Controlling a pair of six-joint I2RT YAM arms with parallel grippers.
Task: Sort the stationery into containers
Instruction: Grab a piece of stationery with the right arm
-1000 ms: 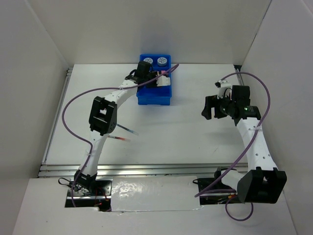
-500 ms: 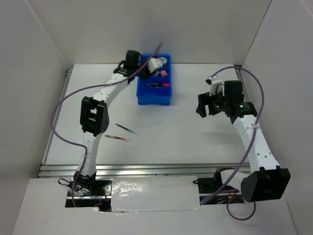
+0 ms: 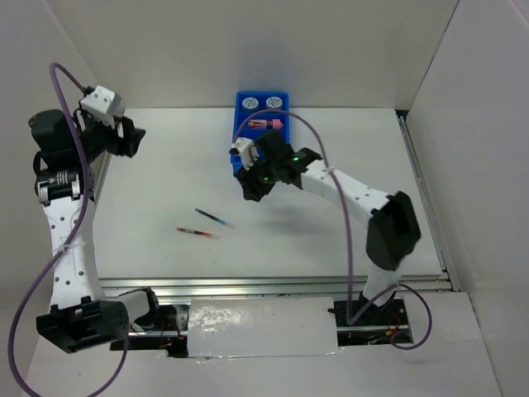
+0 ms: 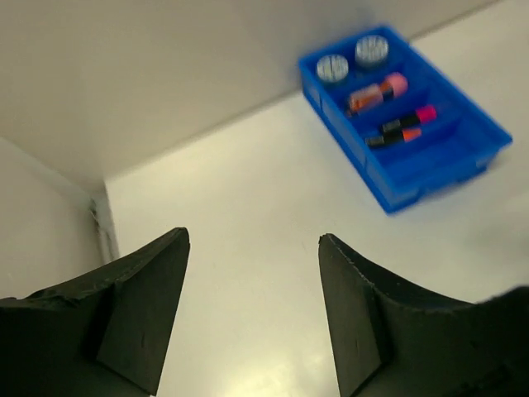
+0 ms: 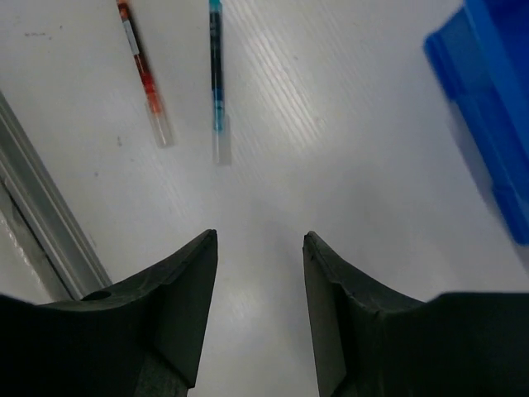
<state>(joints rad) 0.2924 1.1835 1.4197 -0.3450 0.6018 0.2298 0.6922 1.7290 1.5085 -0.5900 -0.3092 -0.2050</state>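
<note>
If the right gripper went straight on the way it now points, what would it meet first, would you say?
Probably the bare table, just short of the blue pen, which lies slightly off its line. The right gripper is open and empty. Depth is unclear in the wrist view.

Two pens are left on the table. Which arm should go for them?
Right. The right gripper, open, hangs over the table, the blue pen and red pen just ahead in its wrist view. The left gripper sits at the table's far left edge, away from both.

White arm links (image 3: 70, 248), black joints (image 3: 395, 227), purple cables (image 3: 350, 248), green LED (image 3: 286, 155), black wedge-shaped end effector fingers (image 4: 140, 314).
</note>
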